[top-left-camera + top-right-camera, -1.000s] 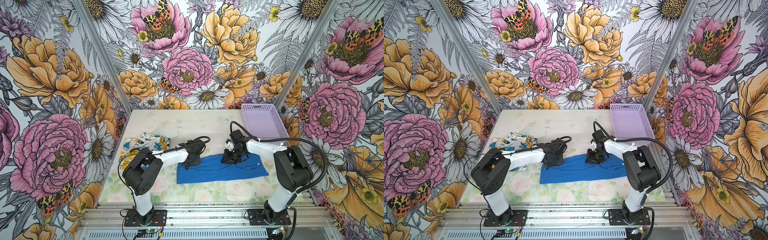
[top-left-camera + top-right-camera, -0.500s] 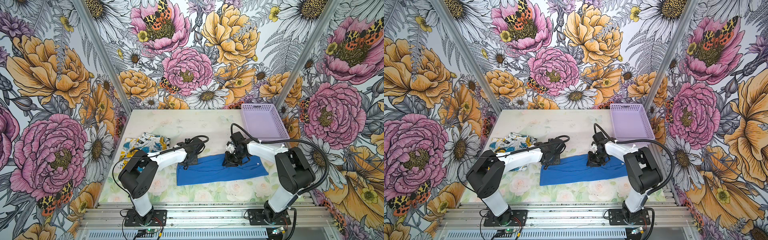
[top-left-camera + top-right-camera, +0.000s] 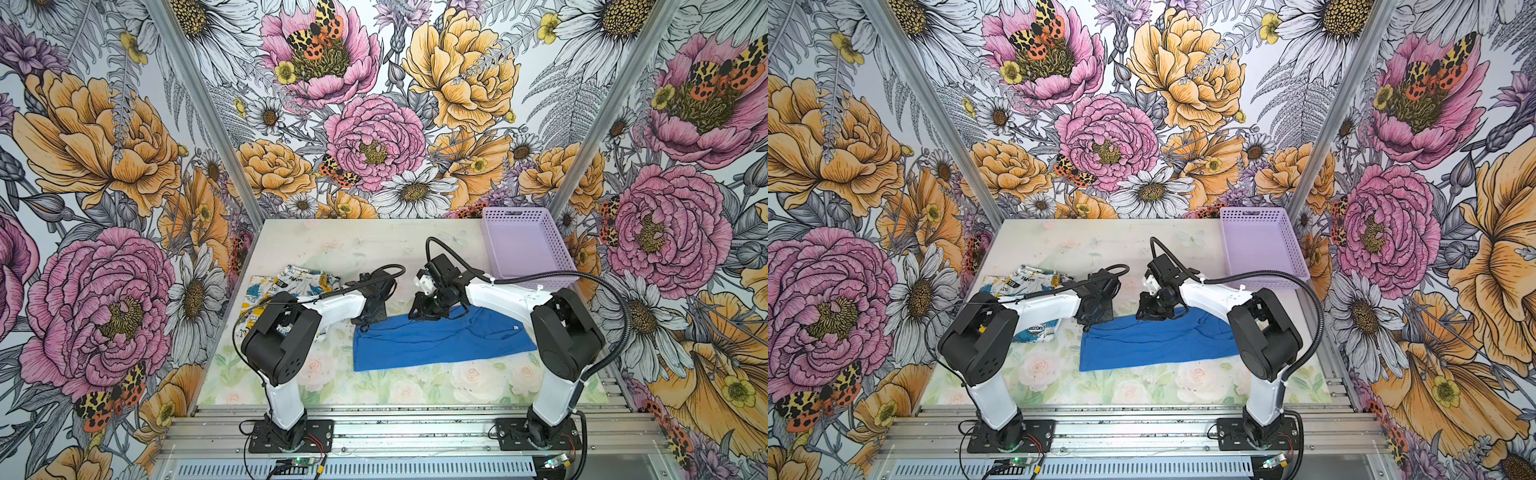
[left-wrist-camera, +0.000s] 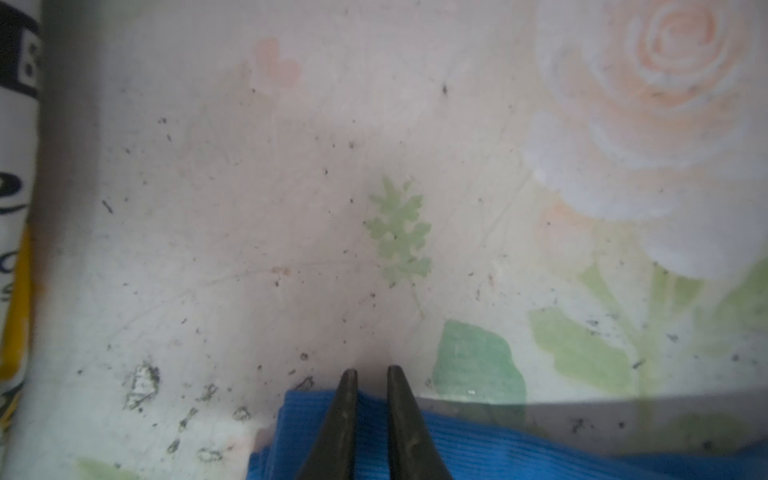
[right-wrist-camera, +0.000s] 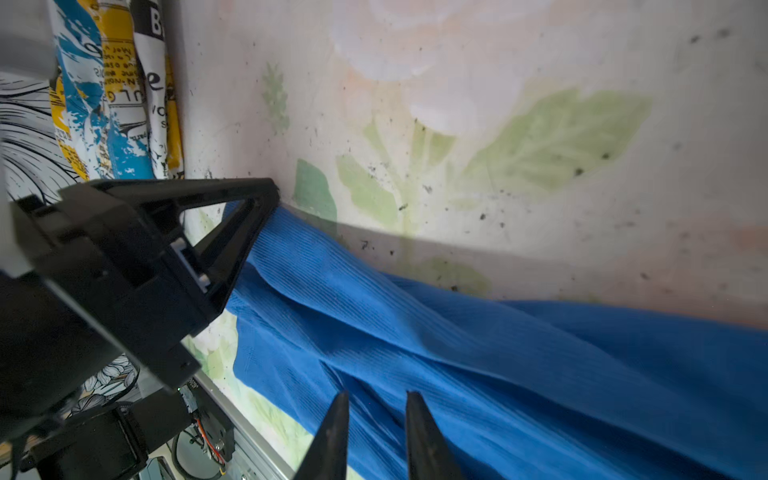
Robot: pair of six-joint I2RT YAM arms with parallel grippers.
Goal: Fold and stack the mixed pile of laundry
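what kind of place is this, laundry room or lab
Probably a robot test booth, not a home: left arm and right arm bolted to an aluminium rail, floral wall panels boxing in a small table with a blue T-shirt.

A lavender perforated basket (image 3: 515, 212) (image 3: 1254, 212) stands empty at the far right corner of the table (image 3: 353, 243) (image 3: 1084, 243), whose pale top bears faded roses and dark specks. Bold floral wallpaper (image 3: 374, 137) lines the walls. By the front aluminium rail (image 3: 415, 432) sits what may be a small circuit board (image 3: 297, 460).
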